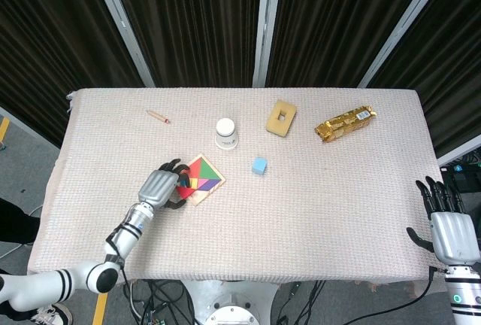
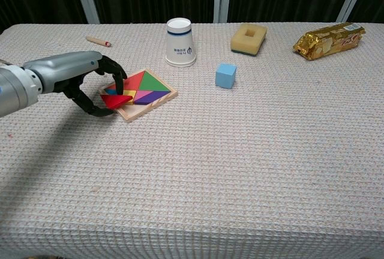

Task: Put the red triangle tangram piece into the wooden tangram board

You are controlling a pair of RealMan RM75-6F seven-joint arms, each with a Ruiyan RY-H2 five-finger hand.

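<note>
The wooden tangram board lies left of centre on the table, filled with coloured pieces. The red triangle sits at the board's left corner, slightly raised over the edge. My left hand curls around that corner and pinches the red triangle, fingers above it and thumb below. My right hand hovers past the table's right front edge with its fingers spread and nothing in it; the chest view does not show it.
Behind the board stands an upturned white paper cup. A blue cube lies to the board's right. A yellow sponge, a gold snack packet and a pencil lie farther back.
</note>
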